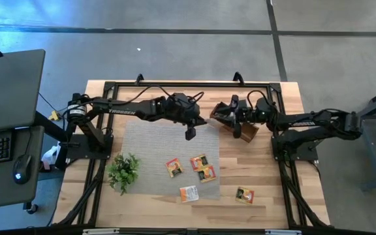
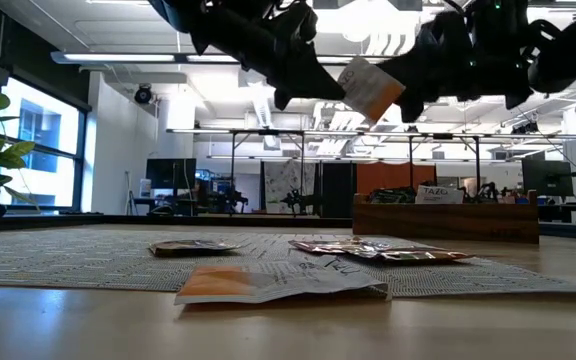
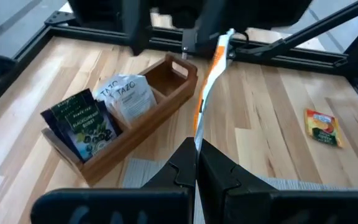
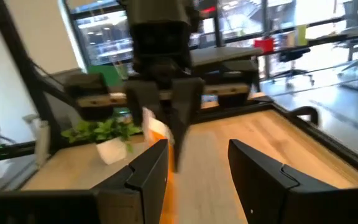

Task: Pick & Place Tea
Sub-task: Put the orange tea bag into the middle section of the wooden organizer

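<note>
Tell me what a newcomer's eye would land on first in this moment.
The two grippers meeting in mid-air above the table's far side: the left gripper is shut on an orange-and-white tea sachet, with the open right gripper facing it. Next, the wooden box of tea packets below them, then five loose sachets near the grey mat's near right corner.

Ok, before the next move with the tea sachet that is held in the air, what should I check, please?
1. Left tool shut on the sachet: ok.
2. Right tool open: ok.
3. Sachet centred in the right tool: cannot tell; it shows close beside one finger.
4. Sachet lifted clear of the table: ok.
5. Free room in the wooden box: ok, one end is bare.
</note>
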Robot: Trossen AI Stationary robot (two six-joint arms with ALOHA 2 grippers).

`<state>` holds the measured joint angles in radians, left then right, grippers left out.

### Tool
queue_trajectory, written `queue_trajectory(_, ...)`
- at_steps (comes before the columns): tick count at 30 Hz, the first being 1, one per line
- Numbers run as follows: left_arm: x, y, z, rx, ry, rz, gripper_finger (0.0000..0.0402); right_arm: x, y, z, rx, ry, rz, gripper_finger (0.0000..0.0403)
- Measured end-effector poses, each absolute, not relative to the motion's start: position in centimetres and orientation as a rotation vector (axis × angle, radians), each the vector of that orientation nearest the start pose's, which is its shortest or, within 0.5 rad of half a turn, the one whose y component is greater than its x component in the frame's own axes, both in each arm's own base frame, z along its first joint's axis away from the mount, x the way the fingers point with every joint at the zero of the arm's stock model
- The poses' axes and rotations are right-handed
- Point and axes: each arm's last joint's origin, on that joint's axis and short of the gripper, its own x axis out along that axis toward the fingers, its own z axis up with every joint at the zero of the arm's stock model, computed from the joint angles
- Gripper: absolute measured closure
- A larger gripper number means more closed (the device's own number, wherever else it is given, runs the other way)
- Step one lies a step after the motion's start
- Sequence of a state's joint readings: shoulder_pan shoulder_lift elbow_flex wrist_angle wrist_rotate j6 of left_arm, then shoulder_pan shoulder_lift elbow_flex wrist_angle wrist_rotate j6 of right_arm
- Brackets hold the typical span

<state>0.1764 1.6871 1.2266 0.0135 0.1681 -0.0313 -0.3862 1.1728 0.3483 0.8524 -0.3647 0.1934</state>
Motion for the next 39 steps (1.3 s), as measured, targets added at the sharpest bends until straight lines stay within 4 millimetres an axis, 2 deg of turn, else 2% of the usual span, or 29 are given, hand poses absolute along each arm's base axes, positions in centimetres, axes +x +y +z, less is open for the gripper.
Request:
queue_trajectory(7,37.7,6.2,26.5,-0.117,0.483,0.019,0.0401,21.9,-6.8,22.2,0.112,-0.045,0.004,0.0238)
queue_trajectory(13,37.7,6.2,26.6,-0.121,0.479,0.02,0.0401,22.3,-6.3,22.3,0.124,-0.019,0.013,0.0238)
queue_trajectory(22,37.8,6.3,26.9,-0.134,0.447,0.026,0.0401,23.5,-6.0,20.7,0.098,0.042,-0.088,0.0241)
queue_trajectory(33,37.6,6.2,26.4,-0.144,0.499,0.027,0.0401,23.5,-6.1,21.1,0.061,-0.003,-0.087,0.033)
queue_trajectory(39,37.6,6.3,26.4,-0.138,0.496,0.045,0.0401,23.5,-6.1,20.9,0.037,0.021,-0.092,0.0394)
